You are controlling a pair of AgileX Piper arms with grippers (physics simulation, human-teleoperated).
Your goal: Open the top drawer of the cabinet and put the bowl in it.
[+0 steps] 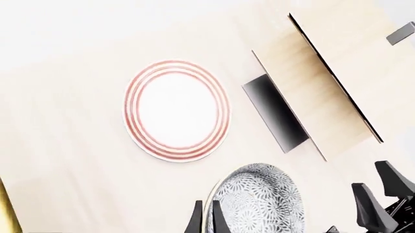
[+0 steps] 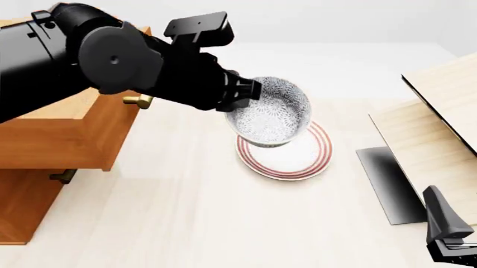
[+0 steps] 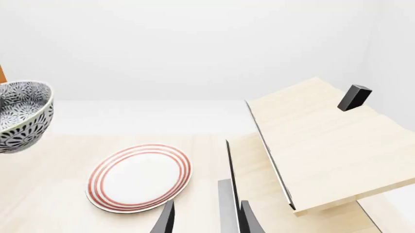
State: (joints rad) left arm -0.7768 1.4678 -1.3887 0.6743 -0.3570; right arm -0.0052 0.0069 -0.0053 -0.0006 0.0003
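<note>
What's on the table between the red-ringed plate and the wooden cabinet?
Nothing: in the front view, bare tabletop separates the plate from the cabinet.

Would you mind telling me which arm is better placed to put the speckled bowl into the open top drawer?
Left. Its gripper already holds the blue-grey speckled bowl in the air beside the orange-brown open top drawer; the right gripper sits far off near the pale wood panels.

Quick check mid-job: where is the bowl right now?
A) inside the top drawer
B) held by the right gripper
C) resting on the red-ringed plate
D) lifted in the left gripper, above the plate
D: the left gripper holds the bowl by its rim, hanging clear above the plate.
</note>
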